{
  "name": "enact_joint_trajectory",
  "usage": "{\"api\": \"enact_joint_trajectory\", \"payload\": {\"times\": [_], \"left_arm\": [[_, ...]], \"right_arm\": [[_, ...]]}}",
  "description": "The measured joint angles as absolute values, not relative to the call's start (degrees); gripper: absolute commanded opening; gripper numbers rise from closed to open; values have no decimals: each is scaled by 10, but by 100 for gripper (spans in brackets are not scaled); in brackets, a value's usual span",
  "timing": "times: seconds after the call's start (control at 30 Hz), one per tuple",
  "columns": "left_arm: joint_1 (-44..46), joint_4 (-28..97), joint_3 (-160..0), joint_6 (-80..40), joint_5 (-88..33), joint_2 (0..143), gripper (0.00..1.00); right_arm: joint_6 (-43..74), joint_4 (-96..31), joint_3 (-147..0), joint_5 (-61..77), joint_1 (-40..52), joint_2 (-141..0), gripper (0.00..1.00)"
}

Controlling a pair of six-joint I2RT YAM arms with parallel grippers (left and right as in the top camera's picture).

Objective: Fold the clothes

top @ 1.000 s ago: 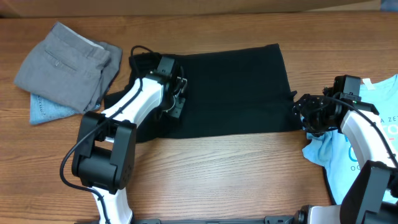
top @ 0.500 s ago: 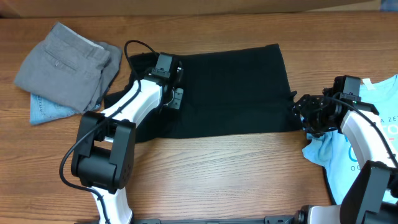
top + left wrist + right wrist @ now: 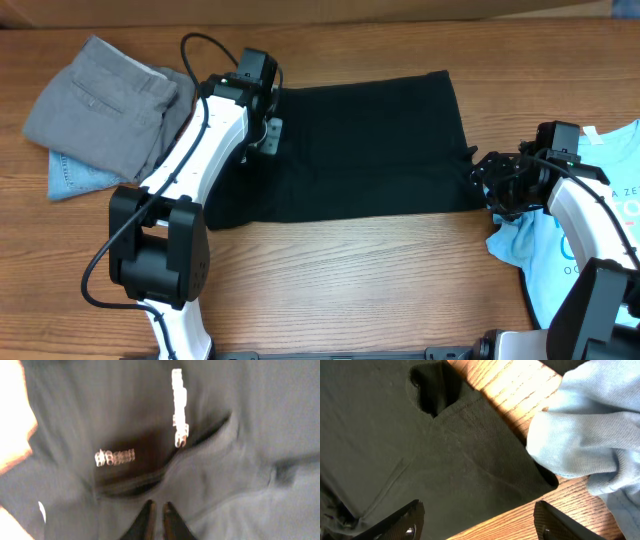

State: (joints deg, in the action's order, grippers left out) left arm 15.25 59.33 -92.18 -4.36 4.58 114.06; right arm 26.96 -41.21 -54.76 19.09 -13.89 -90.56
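Moved back along the shirt's left side, the left gripper (image 3: 157, 519) has its fingers almost together, with only a thin slit between them. Whether cloth is caught there I cannot tell. Under it the black T-shirt (image 3: 370, 140) lies spread on the table (image 3: 380, 280), white lettering showing. The right gripper (image 3: 477, 525) hangs wide open over the shirt's right edge, beside a pale blue garment (image 3: 585, 435).

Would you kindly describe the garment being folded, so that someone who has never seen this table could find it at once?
On the wooden table, look to the middle. The black T-shirt lies spread out there. It is the only black garment, unlike the folded grey trousers on pale blue denim at the left and the light blue shirt at the right.
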Motion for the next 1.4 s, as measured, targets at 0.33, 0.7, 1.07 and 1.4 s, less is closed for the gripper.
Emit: {"api": "enact_joint_trajectory", "payload": {"times": [0.33,0.7,1.07,1.4], "left_arm": [[152,476,-792,-39,30,1141,4],[148,296,-751,-39,76,1141,11],[115,501,-962,-38,93,1141,23],[114,675,-979,-41,72,1141,27]], "right_arm": [[269,-410,-548,184,-139,-906,75],[270,-411,-548,180,-139,-906,75],[269,-421,-548,178,-139,-906,76],[269,-422,-548,178,-139,-906,77]]}}
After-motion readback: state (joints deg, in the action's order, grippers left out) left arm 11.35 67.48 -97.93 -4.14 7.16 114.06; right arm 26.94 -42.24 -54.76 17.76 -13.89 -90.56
